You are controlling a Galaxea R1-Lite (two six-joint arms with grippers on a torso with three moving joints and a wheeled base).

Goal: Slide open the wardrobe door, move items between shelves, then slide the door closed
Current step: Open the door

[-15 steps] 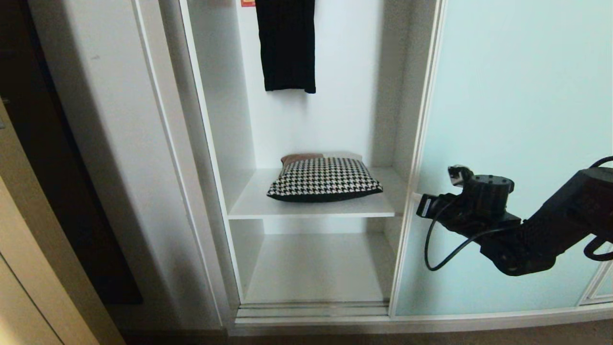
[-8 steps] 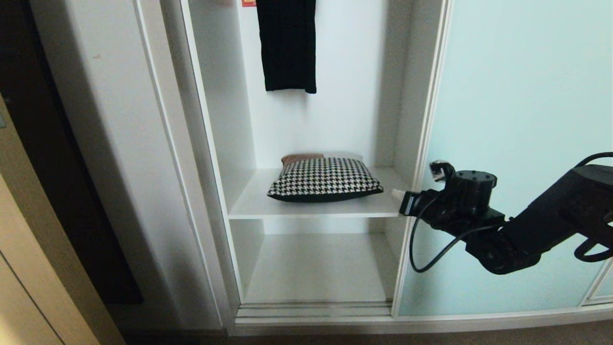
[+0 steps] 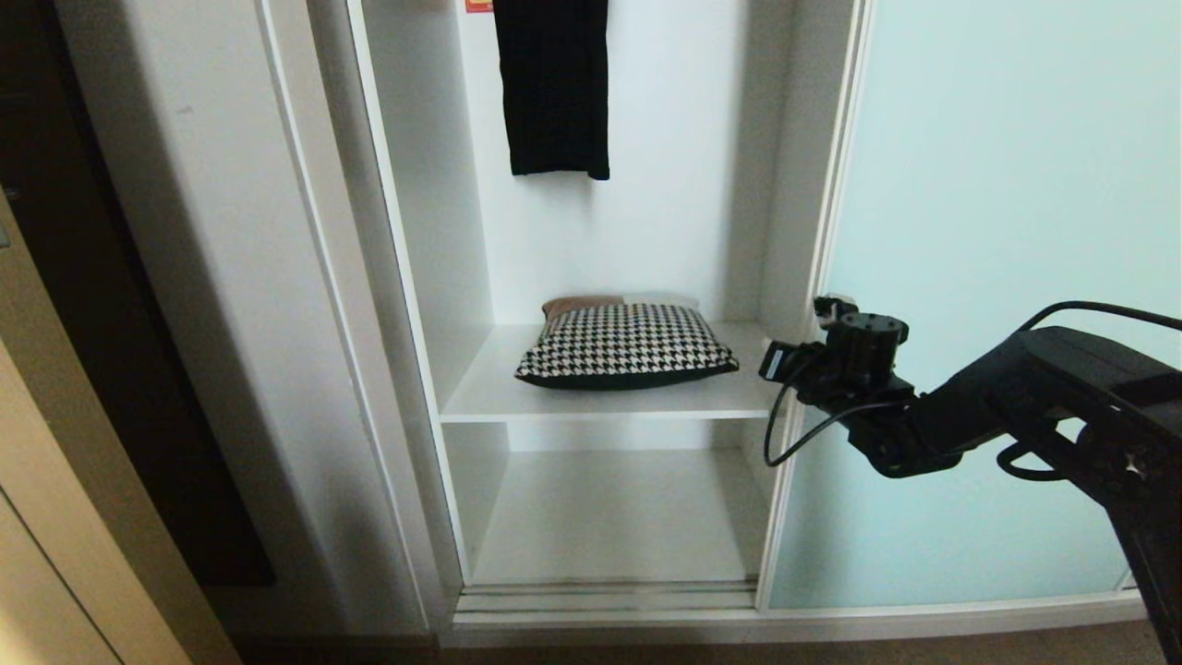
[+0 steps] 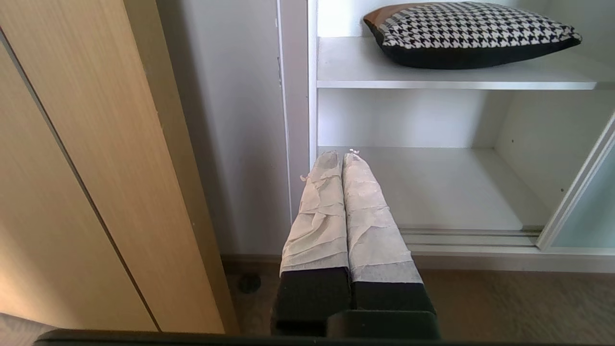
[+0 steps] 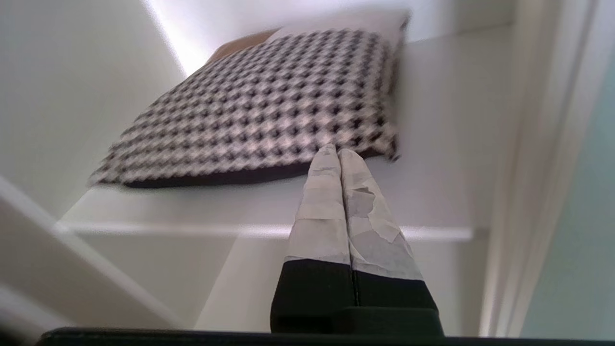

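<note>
Since the earlier frame, the right end effector [image 3: 774,361] has been carried leftward, past the door frame, to the right end of the upper shelf [image 3: 499,392]. Outside the head view, the left end effector [image 4: 342,154] is low before the wardrobe, fingers pressed together and empty. The upper shelf is occupied by the cushion [image 3: 626,345] alone, laid flat, its long axis across the shelf, the houndstooth half facing forward. Nothing is seen on the lower shelf [image 3: 609,517]. The right end effector's fingers are closed on nothing, near the cushion's right corner. The sliding wardrobe door [image 3: 997,231] is slid open to the right.
</note>
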